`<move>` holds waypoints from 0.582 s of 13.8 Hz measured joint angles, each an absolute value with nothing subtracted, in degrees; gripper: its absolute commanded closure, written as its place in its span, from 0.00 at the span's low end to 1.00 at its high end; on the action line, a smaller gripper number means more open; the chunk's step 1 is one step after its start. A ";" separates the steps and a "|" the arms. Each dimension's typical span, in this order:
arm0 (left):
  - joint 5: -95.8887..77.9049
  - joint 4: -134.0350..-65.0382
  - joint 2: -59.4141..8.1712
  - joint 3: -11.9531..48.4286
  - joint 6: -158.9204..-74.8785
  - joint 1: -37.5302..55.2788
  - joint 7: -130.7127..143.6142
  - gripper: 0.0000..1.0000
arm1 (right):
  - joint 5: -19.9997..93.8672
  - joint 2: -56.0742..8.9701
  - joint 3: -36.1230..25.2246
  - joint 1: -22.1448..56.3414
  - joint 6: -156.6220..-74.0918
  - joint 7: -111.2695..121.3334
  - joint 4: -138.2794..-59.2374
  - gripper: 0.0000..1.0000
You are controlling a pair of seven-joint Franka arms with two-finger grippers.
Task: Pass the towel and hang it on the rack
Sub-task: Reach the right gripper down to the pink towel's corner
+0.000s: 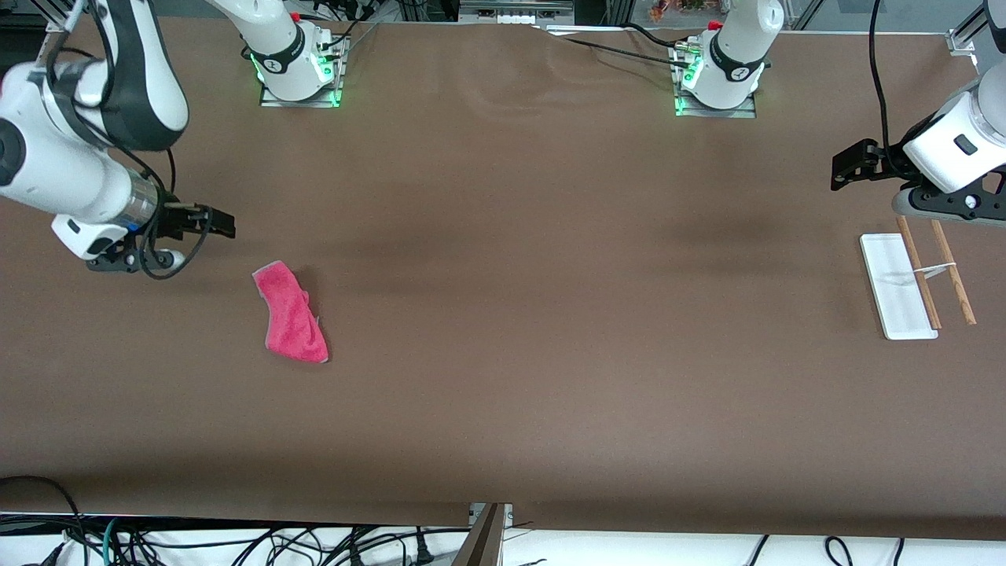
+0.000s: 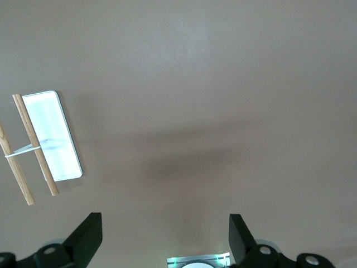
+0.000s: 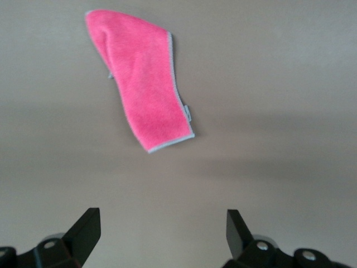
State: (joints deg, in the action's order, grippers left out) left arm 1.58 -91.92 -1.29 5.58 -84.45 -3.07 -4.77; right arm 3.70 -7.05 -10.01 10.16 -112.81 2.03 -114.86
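The pink-red towel [image 1: 291,314] [image 3: 145,84] lies crumpled flat on the brown table toward the right arm's end. My right gripper [image 1: 224,222] [image 3: 162,231] hangs open over bare table close beside the towel, with nothing between its fingers. The rack [image 1: 916,279] [image 2: 42,139] stands toward the left arm's end; it has a white base [image 1: 896,291] and two brown rods [image 1: 955,275] joined by a white crosspiece. My left gripper [image 1: 839,171] [image 2: 165,234] is open and empty over bare table beside the rack.
Both arm bases [image 1: 299,75] [image 1: 717,79] stand with green lights along the table's edge farthest from the front camera. Loose cables [image 1: 236,542] lie below the table's near edge. A black cable [image 1: 875,79] hangs by the left arm.
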 measured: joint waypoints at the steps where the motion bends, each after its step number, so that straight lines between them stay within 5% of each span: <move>1: 1.58 -91.92 -1.30 5.57 -84.45 -3.07 -4.77 0.00 | 5.12 -9.37 -10.55 10.06 -115.63 2.07 -115.34 0.01; 8: 1.58 -91.91 -1.29 5.58 -84.43 -3.07 -4.77 0.00 | 16.38 -24.16 -11.07 9.54 -128.06 7.80 -115.38 0.02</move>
